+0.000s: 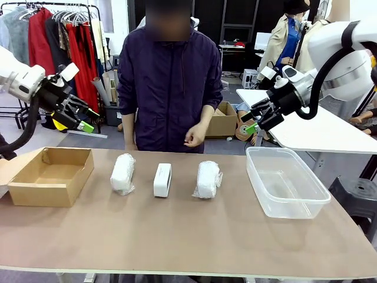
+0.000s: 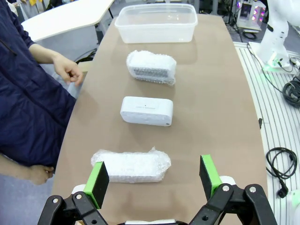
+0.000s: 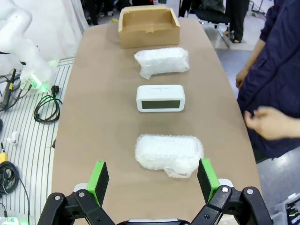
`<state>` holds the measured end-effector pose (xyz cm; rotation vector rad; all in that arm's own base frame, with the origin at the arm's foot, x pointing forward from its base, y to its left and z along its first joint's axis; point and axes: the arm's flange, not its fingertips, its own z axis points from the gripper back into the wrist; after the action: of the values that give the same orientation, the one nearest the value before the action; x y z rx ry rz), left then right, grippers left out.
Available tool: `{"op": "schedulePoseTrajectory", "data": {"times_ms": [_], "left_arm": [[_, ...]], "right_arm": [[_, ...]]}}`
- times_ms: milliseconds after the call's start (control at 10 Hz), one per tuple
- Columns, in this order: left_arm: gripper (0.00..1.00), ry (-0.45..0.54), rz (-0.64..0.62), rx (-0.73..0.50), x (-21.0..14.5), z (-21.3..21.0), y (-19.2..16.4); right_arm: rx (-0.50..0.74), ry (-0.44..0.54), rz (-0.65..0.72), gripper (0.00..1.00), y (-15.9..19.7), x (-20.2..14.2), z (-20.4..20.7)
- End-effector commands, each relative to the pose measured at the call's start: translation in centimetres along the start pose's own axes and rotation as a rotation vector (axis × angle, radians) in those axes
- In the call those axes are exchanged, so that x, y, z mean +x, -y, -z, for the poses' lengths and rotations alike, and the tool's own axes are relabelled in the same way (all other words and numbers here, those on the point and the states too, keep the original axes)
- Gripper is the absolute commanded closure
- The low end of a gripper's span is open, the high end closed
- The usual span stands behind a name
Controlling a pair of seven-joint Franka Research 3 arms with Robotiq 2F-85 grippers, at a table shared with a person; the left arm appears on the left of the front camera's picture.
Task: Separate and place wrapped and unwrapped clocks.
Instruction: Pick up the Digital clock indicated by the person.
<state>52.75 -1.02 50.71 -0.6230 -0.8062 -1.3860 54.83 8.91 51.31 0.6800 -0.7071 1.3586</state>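
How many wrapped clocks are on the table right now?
2. The left wrapped clock lies between the box and the bare clock. The right wrapped clock lies between the bare clock and the tub. None seems hidden.

On the table (image 1: 177, 236), in one row from the robot's left to its right: cardboard box (image 1: 50, 177), left wrapped clock (image 1: 123, 174), unwrapped clock (image 1: 162, 180), right wrapped clock (image 1: 208, 179), plastic tub (image 1: 285, 183). All apart, none touching. Box at the left edge, tub near the right edge. Behind the row, at the far side, a person (image 1: 169, 88), one hand (image 1: 194, 138) near the far edge. Left gripper (image 1: 75, 117) high behind the box; right gripper (image 1: 255, 121) high behind the tub, perhaps just past the far edge.
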Motion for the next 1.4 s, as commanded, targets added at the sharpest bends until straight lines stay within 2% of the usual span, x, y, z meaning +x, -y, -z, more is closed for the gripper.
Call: {"op": "schedulePoseTrajectory", "data": {"times_ms": [0,1300], "left_arm": [[0.0,0.007,-0.001,0.003,0.19,-0.15,0.15],[0.0,0.007,-0.001,0.003,0.19,-0.15,0.15]], "right_arm": [[0.001,0.002,-0.002,0.0,-0.11,0.13,-0.17],[0.001,0.002,-0.002,0.0,-0.11,0.13,-0.17]]}}
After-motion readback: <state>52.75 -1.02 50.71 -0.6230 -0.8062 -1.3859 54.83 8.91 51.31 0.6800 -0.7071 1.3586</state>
